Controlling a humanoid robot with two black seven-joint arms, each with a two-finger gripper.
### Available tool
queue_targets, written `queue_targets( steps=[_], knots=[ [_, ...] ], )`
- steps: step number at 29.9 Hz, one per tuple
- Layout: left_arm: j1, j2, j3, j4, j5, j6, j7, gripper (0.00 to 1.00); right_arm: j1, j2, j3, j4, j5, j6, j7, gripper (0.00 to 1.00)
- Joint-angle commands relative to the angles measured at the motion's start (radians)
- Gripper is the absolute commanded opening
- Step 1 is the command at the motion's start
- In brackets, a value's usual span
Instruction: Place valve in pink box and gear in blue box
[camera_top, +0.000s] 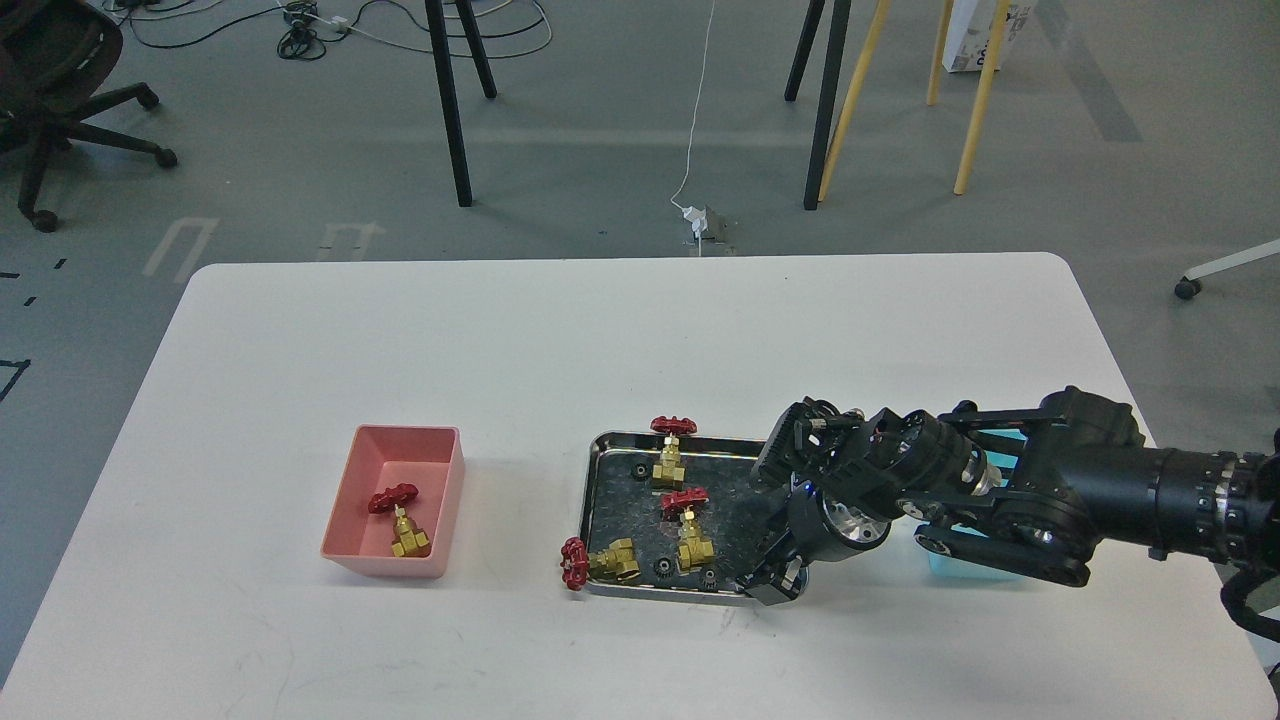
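Note:
One valve (400, 520) lies in the pink box (440, 470) at the left. Three more valves are in the steel tray (590, 500): one upright at the back (668, 452), one in the middle (690, 528), one lying at the front left with its red wheel over the rim (600, 562). Small black gears lie in the tray (662, 568) (707, 575) (640, 470). My right gripper (770, 583) is down at the tray's front right corner, dark and seen end-on. The blue box (948, 566) is mostly hidden behind my right arm. My left gripper is out of view.
The white table (500, 340) carries the pink box at the left, the tray in the middle and the blue box at the right. My right arm (1100, 490) lies low across the table's right side. Table legs and cables stand on the floor behind.

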Motion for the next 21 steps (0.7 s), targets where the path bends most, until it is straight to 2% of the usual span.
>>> queue_targets(
  steps=[1,4,12,15,19,21],
  knots=[
    [0.001,0.000,0.000,0.000,-0.001,0.000,0.000,0.99,0.005,0.001,0.005,-0.003,-0.001,0.000,-0.008,0.57],
    [0.001,0.000,-0.002,0.000,0.001,-0.002,0.000,0.99,0.011,0.001,0.006,-0.002,0.000,0.000,-0.010,0.53],
    [0.001,-0.001,-0.002,0.000,0.001,0.000,0.002,0.99,0.016,0.001,0.005,0.000,0.000,0.000,-0.014,0.26],
    [0.001,-0.001,-0.002,0.000,0.001,0.000,0.002,0.99,0.016,0.001,0.005,0.000,0.000,0.000,-0.031,0.15],
    [0.001,0.000,0.000,0.000,0.001,0.000,0.002,0.99,0.017,0.001,0.009,0.001,0.002,0.000,-0.036,0.07],
    [0.001,0.000,0.003,0.000,0.001,0.000,0.002,0.99,0.028,0.003,0.020,0.003,0.005,0.000,-0.036,0.06]
  ],
)
